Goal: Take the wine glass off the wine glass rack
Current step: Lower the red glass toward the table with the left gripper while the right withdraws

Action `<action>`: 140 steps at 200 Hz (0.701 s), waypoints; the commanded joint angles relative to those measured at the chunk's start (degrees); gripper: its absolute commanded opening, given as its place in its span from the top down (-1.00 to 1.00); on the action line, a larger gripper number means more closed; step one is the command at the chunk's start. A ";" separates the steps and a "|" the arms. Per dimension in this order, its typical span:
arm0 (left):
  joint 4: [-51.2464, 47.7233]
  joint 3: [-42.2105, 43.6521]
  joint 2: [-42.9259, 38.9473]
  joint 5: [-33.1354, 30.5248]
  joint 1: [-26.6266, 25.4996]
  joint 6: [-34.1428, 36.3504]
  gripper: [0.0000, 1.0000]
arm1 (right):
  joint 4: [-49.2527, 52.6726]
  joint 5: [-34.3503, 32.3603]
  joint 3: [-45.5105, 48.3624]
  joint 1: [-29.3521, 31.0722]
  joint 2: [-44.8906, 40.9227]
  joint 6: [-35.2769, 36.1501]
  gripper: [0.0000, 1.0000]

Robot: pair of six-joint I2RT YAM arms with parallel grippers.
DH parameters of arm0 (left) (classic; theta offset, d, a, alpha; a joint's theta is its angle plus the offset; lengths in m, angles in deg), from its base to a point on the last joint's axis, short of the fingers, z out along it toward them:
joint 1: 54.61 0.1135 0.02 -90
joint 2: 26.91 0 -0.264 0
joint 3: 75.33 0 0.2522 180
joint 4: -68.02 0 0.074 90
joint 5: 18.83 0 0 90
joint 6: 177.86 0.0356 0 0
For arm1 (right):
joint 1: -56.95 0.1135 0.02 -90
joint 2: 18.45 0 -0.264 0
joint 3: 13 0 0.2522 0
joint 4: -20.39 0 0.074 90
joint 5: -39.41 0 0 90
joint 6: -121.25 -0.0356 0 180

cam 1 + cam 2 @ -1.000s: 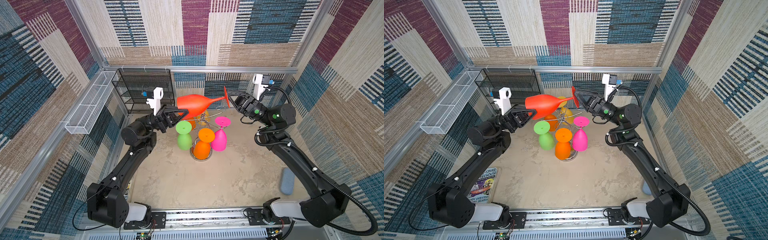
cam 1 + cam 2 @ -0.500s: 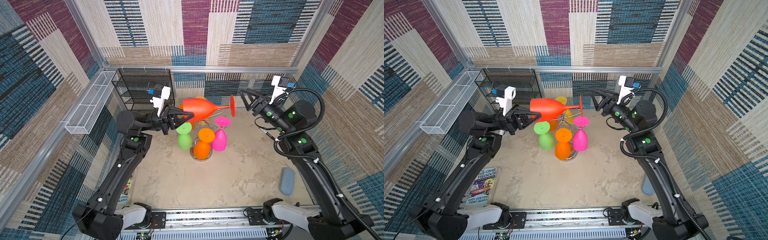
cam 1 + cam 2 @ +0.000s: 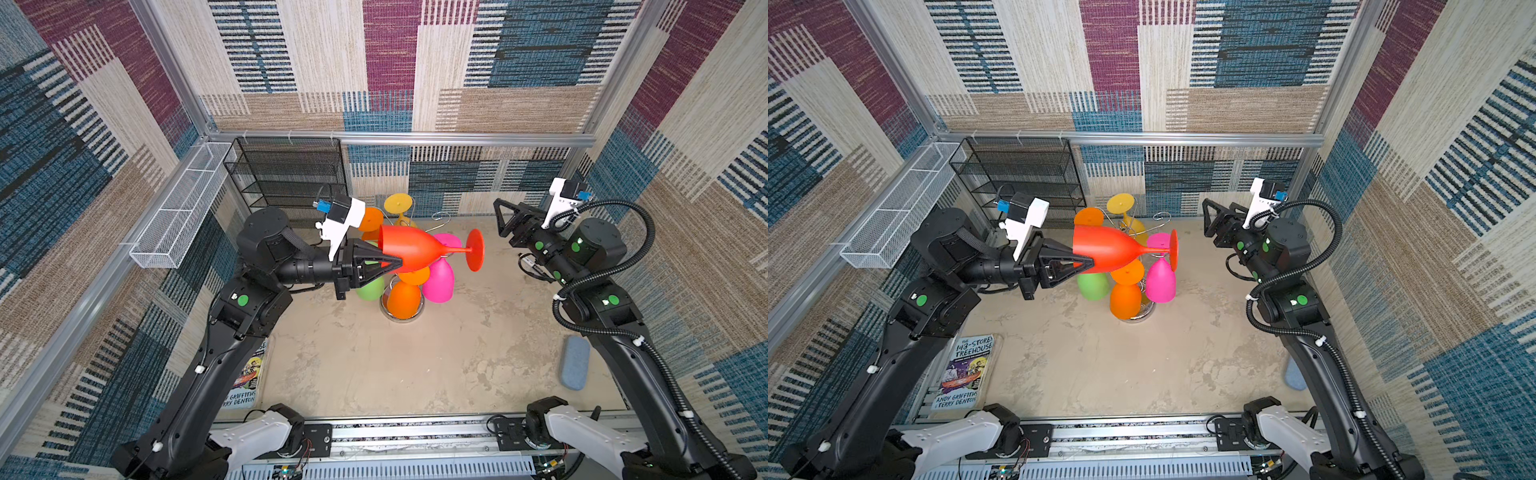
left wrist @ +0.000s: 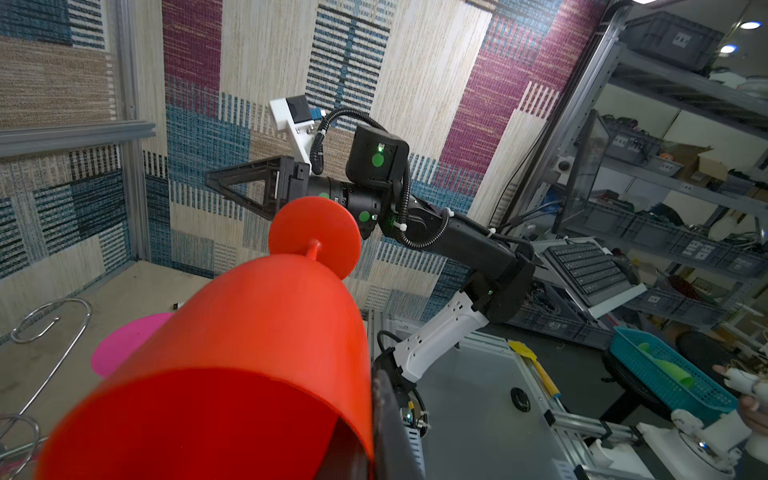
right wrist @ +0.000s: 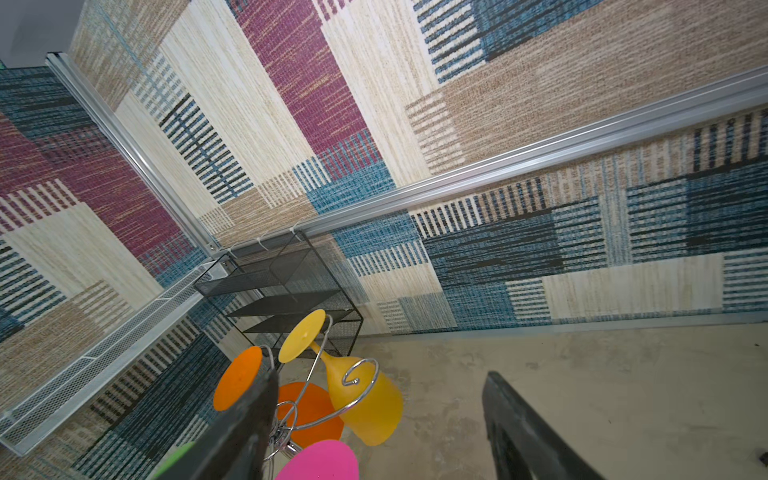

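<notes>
Over the beige tabletop [image 3: 374, 365], the left gripper [image 3: 395, 262] clamps the red wine glass [image 3: 419, 253] by its rim — sideways, just above the wine glass rack [image 3: 1144, 316]; the right gripper [image 3: 500, 210] (jaws apart, empty) points past its foot, toward the back wall.

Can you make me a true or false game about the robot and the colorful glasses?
The left claw holds the red glass. True.
The red glass hangs on the rack. False: it is off the rack, held sideways in the air.
The right claw is open and empty. True.
The pink glass stands upright. False: it hangs upside down on the rack.
</notes>
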 commanded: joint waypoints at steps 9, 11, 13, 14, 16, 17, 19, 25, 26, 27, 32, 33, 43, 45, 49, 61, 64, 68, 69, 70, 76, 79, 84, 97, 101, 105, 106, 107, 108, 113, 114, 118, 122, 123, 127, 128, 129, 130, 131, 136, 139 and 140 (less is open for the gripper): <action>-23.24 -4.37 0.39 -16.90 -8.56 15.33 1.00 | 1.34 -7.10 0.49 -0.48 -1.04 2.76 -0.60; -23.83 -4.51 0.43 -17.65 -9.19 15.62 1.00 | 1.43 -7.25 0.53 -0.56 -1.07 2.82 -0.60; -24.35 -4.59 0.46 -18.30 -9.75 15.84 1.00 | 1.61 -7.47 0.56 -0.60 -1.02 2.86 -0.60; -24.60 -4.62 0.45 -18.69 -10.12 15.94 1.00 | 1.66 -7.56 0.52 -0.62 -1.01 2.87 -0.60; -25.12 -4.64 0.62 -19.48 -10.77 16.19 1.00 | 1.86 -7.70 0.50 -0.68 -1.00 2.92 -0.61; -25.38 -4.64 0.62 -19.90 -11.11 16.29 1.00 | 2.05 -7.91 0.51 -0.76 -1.00 2.95 -0.61; -25.84 -4.64 0.73 -20.53 -11.76 16.47 1.00 | 2.09 -8.00 0.50 -0.74 -1.00 3.00 -0.61; -27.36 -4.60 1.15 -23.64 -13.91 17.26 1.00 | 2.50 -8.22 0.51 -0.92 -0.90 3.29 -0.62; -27.60 -4.58 1.23 -24.34 -14.27 17.39 1.00 | 2.54 -8.29 0.50 -0.91 -0.90 3.35 -0.62; -27.85 -4.61 1.32 -24.92 -14.66 17.55 1.00 | 2.60 -8.28 0.54 -0.95 -0.86 3.38 -0.62; -29.18 -4.64 1.84 -27.72 -16.54 18.20 1.00 | 2.94 -8.32 0.51 -1.11 -0.78 3.48 -0.62; -29.56 -4.64 1.93 -28.32 -16.94 18.30 1.00 | 2.98 -8.34 0.59 -1.14 -0.76 3.53 -0.62; -32.58 -4.77 3.39 -34.45 -20.76 19.37 1.00 | 3.73 -8.22 0.64 -1.38 -0.44 3.75 -0.62; -33.11 -4.81 3.71 -35.62 -21.47 19.49 1.00 | 3.86 -8.19 0.66 -1.46 -0.35 3.82 -0.62; -34.18 -4.90 4.34 -37.61 -22.89 19.75 1.00 | 4.14 -8.11 0.62 -1.58 -0.15 3.84 -0.62; -36.71 -5.21 6.33 -43.59 -26.76 20.15 1.00 | 4.97 -7.82 0.73 -1.95 0.29 3.78 -0.63; -37.32 -5.30 6.84 -44.91 -27.48 20.24 1.00 | 5.07 -7.78 0.82 -2.10 0.36 3.78 -0.63; -38.03 -5.41 7.44 -46.61 -28.90 20.33 1.00 | 5.19 -7.75 0.98 -2.20 0.43 3.90 -0.63; -38.21 -5.47 7.59 -47.04 -29.23 20.38 1.00 | 5.20 -7.75 1.00 -2.25 0.42 3.92 -0.63; -38.39 -5.49 7.75 -47.47 -29.48 20.41 1.00 | 5.21 -7.79 1.09 -2.28 0.46 3.93 -0.63; -39.30 -5.77 8.64 -49.83 -31.08 20.43 1.00 | 5.30 -7.82 1.47 -2.47 0.52 3.92 -0.63; -39.73 -5.91 9.18 -50.85 -31.77 20.43 1.00 | 5.30 -7.82 1.69 -2.60 0.55 3.93 -0.63; -40.52 -6.16 10.02 -52.46 -32.84 20.43 1.00 | 5.24 -7.73 2.13 -2.79 0.50 3.93 -0.64; -42.58 -6.87 12.35 -55.71 -35.01 20.28 1.00 | 4.91 -7.35 3.37 -3.26 0.41 3.72 -0.64; -43.30 -7.07 13.05 -56.49 -35.47 20.21 1.00 | 4.80 -7.14 3.82 -3.46 0.41 3.63 -0.64; -43.92 -7.22 13.73 -57.09 -35.80 20.17 1.00 | 4.70 -6.93 4.17 -3.60 0.41 3.62 -0.64; -44.10 -7.25 13.90 -57.24 -35.89 20.17 1.00 | 4.65 -6.81 4.26 -3.66 0.45 3.60 -0.64; -44.27 -7.27 14.07 -57.36 -36.02 20.17 1.00 | 4.67 -6.75 4.31 -3.69 0.43 3.59 -0.64; -44.41 -7.27 14.24 -57.42 -36.13 20.12 1.00 | 4.67 -6.75 4.31 -3.69 0.43 3.59 -0.64; -45.16 -7.39 15.10 -57.92 -36.51 20.00 1.00 | 4.56 -6.32 4.88 -4.01 0.41 3.50 -0.64; -45.24 -7.38 15.20 -58.01 -36.59 20.00 1.00 | 4.53 -6.29 4.97 -4.04 0.45 3.45 -0.64; -45.76 -7.45 15.83 -58.24 -36.81 19.99 1.00 | 4.51 -5.98 5.31 -4.19 0.49 3.41 -0.64; -46.25 -7.39 16.45 -58.58 -37.12 19.91 1.00 | 4.45 -5.78 5.46 -4.40 0.56 3.34 -0.64; -46.36 -7.38 16.62 -58.65 -37.21 19.91 1.00 | 4.44 -5.71 5.57 -4.41 0.62 3.33 -0.64; -46.96 -7.42 17.30 -58.80 -37.43 19.90 1.00 | 4.30 -5.28 5.95 -4.63 0.63 3.24 -0.64; -47.11 -7.39 17.44 -58.84 -37.54 19.95 1.00 | 4.27 -5.19 5.99 -4.70 0.65 3.24 -0.64; -47.28 -7.42 17.64 -58.91 -37.64 19.97 1.00 | 4.22 -5.11 6.09 -4.69 0.66 3.23 -0.64; -47.49 -7.44 17.83 -58.90 -37.73 19.98 1.00 | 4.22 -5.11 6.09 -4.69 0.66 3.23 -0.64; -47.64 -7.45 18.01 -58.90 -37.82 20.03 1.00 | 4.19 -5.06 6.19 -4.73 0.66 3.23 -0.64; -48.37 -7.46 18.89 -58.89 -38.30 20.06 1.00 | 4.01 -4.43 6.58 -4.97 0.75 3.19 -0.64; -48.81 -7.50 19.47 -58.93 -38.45 20.15 1.00 | 3.99 -4.30 6.73 -5.02 0.82 3.11 -0.64; -48.96 -7.52 19.62 -58.96 -38.53 20.16 1.00 | 3.92 -4.20 6.73 -4.98 0.88 3.07 -0.64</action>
